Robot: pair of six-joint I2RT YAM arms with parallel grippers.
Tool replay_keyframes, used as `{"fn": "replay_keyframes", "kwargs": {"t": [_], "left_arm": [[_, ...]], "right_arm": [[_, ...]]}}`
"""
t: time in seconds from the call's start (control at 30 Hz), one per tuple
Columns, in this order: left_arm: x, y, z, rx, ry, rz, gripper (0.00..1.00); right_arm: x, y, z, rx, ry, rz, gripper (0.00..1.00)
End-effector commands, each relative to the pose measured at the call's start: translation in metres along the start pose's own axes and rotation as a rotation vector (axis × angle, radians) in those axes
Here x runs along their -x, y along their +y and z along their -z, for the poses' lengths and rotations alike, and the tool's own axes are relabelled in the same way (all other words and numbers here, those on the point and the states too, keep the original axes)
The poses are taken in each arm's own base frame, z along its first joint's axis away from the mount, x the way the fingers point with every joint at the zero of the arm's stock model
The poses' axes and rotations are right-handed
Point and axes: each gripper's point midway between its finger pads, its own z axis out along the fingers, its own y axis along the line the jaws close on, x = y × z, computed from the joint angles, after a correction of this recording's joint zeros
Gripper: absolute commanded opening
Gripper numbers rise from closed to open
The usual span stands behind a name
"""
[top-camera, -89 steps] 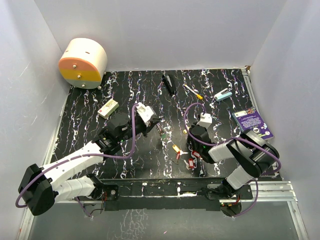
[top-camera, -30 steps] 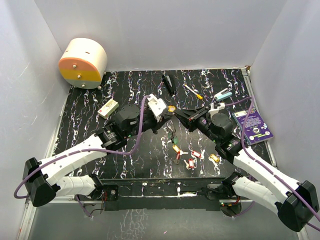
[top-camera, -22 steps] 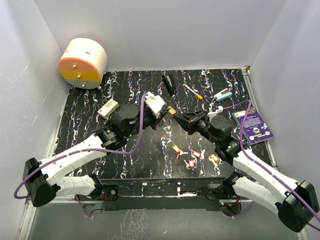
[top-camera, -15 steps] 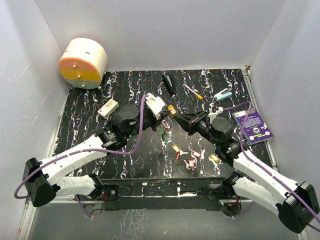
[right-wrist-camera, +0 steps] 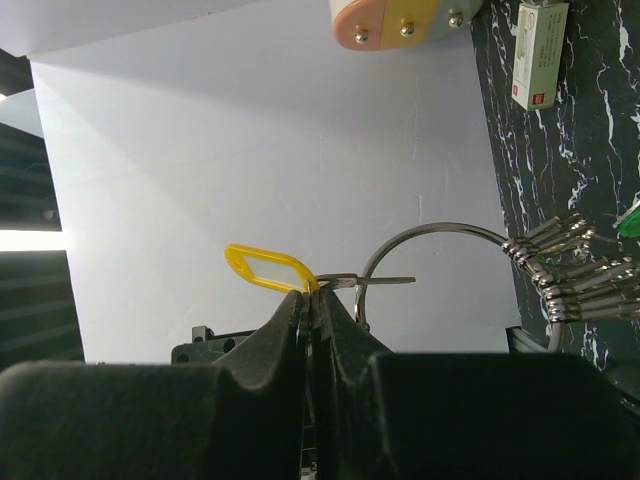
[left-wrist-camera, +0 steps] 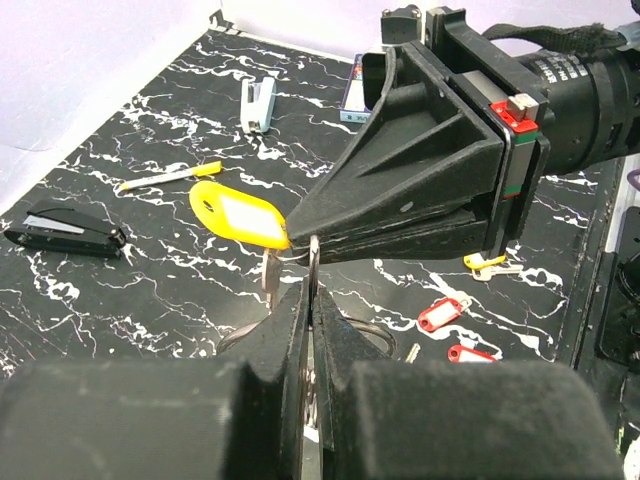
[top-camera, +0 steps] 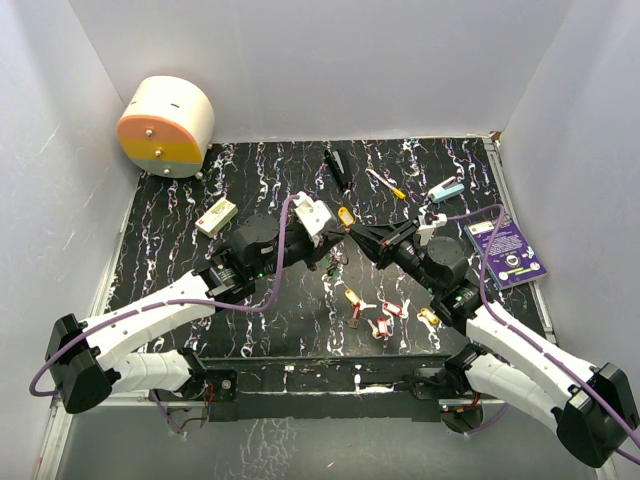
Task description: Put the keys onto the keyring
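Note:
My left gripper (top-camera: 325, 238) is shut on the keyring (right-wrist-camera: 440, 229), a thin silver wire ring held above the table middle. Green-headed and dark-headed keys (top-camera: 334, 263) hang from the ring, and their shafts show in the right wrist view (right-wrist-camera: 565, 270). My right gripper (top-camera: 356, 233) is shut on a key with a yellow tag (top-camera: 345, 215), tip to tip with the left gripper. In the right wrist view the yellow tag (right-wrist-camera: 268, 268) sits above my shut fingers and the key's blade (right-wrist-camera: 385, 281) crosses the ring's wire. In the left wrist view the ring wire (left-wrist-camera: 313, 252) rises between my shut fingers beside the yellow tag (left-wrist-camera: 238, 213).
Loose keys lie on the black marbled table: a gold one (top-camera: 352, 297), red-tagged ones (top-camera: 390, 308) (top-camera: 380, 325) and a yellow one (top-camera: 428, 316). A purple card (top-camera: 508, 250), yellow-capped white pen, black stapler (top-camera: 338, 168), white box (top-camera: 216, 216) and round drum (top-camera: 167, 126) lie further back.
Three seconds ago the arms were apart and only the right one was low. They have since lifted and met at the middle. In the last half second the yellow-tagged key moved slightly up against the ring.

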Motion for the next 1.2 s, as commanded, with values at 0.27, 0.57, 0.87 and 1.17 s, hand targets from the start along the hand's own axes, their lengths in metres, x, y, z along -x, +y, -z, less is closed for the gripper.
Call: {"fn": "replay_keyframes", "kwargs": {"t": [0.27,0.57,0.87,1.17], "left_arm": [[0.0417,0.0116,0.0077,0.058,-0.133,-0.025,0.0],[0.0376,0.0066,0.0065,0.033,-0.131,-0.015,0.0],[0.0341,0.0052,0.0058,0.028,-0.123,-0.001,0.0],[0.0391,0.0028,0.0061,0.015,-0.128,0.014,0.0]], "right_arm": [[-0.0061,0.0215,0.0123,0.104,0.029,-0.021,0.08],[-0.0097,0.0263,0.0111,0.125,0.052,-0.034,0.08],[-0.0098,0.025,0.0103,0.126,0.055,-0.04,0.08],[-0.0082,0.0203,0.0096,0.123,0.051,-0.045,0.08]]}}
